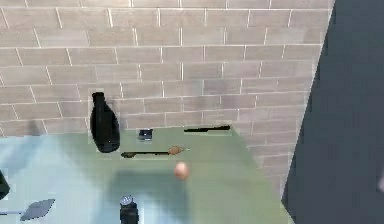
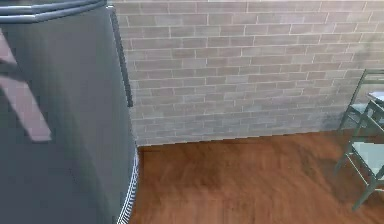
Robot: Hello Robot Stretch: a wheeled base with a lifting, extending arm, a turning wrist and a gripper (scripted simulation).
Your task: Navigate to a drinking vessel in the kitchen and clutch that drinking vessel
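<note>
A pale green tabletop (image 1: 230, 180) stands against a brick wall (image 1: 180, 60) in the forward view. On it a tall black bottle (image 1: 104, 122) stands at the back left. A small dark upright object (image 1: 129, 209) stands near the bottom edge; I cannot tell what it is. A small round pinkish thing (image 1: 181, 170) lies mid-table. A long thin utensil (image 1: 152, 153) lies in front of the bottle, and a dark knife-like thing (image 1: 207, 128) lies near the wall.
A small dark item (image 1: 146, 134) sits by the wall and a flat grey thing (image 1: 38, 208) lies at the bottom left. A dark grey panel (image 1: 350, 120) rises at the forward view's right. The arm side view has a grey fridge (image 2: 60, 110), wooden floor (image 2: 240, 180) and a chair (image 2: 365, 140).
</note>
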